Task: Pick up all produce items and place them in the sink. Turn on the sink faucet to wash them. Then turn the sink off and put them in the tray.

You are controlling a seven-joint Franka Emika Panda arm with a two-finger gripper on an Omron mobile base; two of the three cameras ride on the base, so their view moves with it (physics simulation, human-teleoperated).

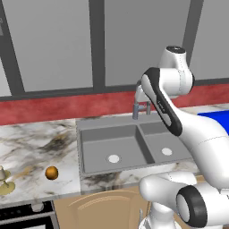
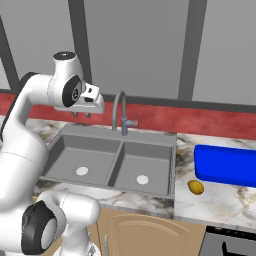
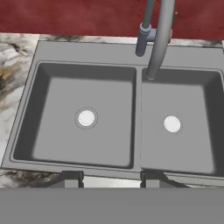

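Sink (image 1: 134, 143) sits in a marbled counter (image 1: 36, 143) below a red backsplash (image 2: 210, 122) and grey cabinets (image 1: 53, 40). Gripper (image 2: 81, 114) hovers above it holding nothing; whether it is open I cannot tell.

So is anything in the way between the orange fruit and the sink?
Nothing visible. The orange fruit sits on bare marble counter left of the sink, both basins hold nothing, and the gripper hangs above the sink's front side.

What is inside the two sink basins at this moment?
Each basin of the sink holds just a round pale drain. The faucet spout covers a strip of the right basin's back wall.
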